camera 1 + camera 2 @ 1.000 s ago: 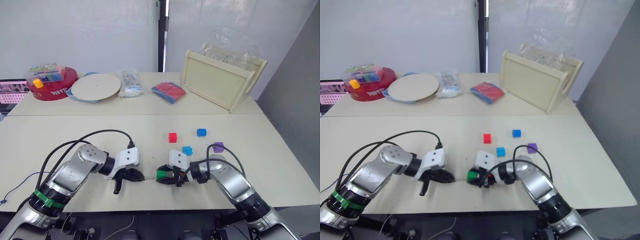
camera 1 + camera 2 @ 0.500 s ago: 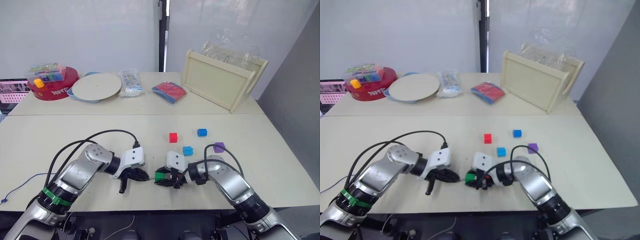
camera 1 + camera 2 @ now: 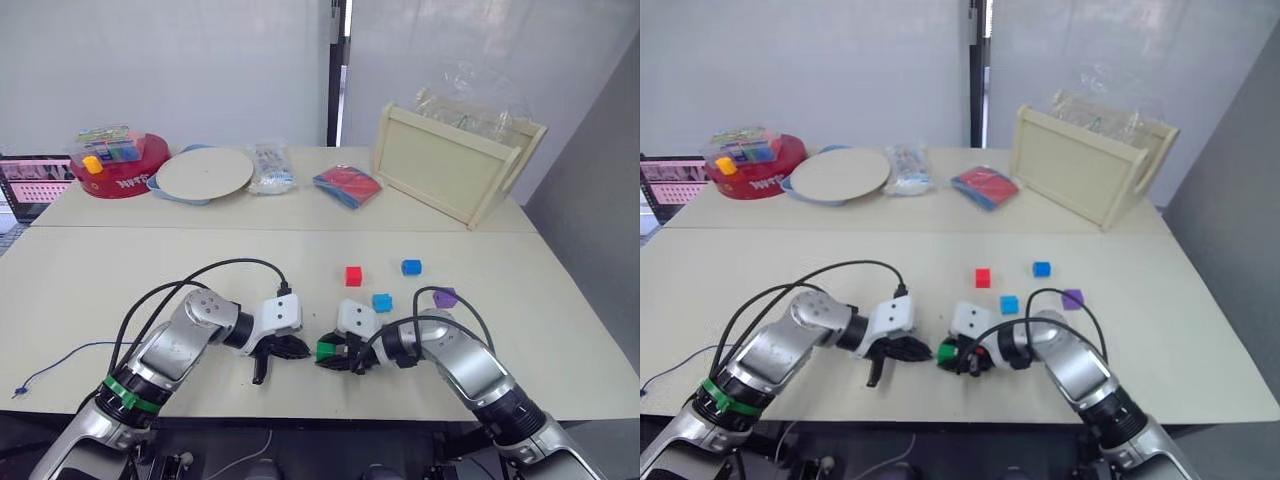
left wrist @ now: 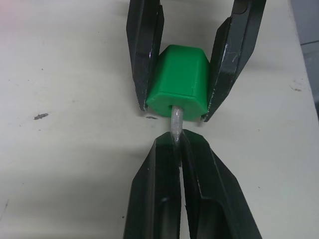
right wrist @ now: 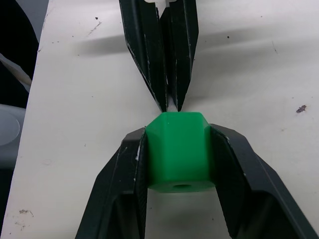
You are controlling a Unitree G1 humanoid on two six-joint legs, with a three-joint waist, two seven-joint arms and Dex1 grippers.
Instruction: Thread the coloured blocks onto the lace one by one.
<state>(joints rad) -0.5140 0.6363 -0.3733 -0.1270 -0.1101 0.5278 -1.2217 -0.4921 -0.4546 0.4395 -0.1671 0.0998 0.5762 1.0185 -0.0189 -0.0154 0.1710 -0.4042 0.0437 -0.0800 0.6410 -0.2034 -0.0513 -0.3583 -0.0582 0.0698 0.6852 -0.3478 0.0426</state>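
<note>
The right gripper [image 5: 178,164] clamps the green block [image 5: 179,151] between both fingers at the near edge of the table [image 3: 150,270]; the left gripper [image 4: 175,147], pinched tight on the lace's pale tip [image 4: 176,128], meets it, the tip entering the block's hole; red block [image 3: 353,276], light blue block [image 3: 382,302], dark blue block [image 3: 411,267] and purple block [image 3: 445,297] lie just beyond, right of centre.

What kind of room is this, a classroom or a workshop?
Most likely a robot test room: plain pale tables against bare white walls, with toy-like props laid out, such as small coloured cube blocks, a red round tub and a pale wooden tray.
</note>
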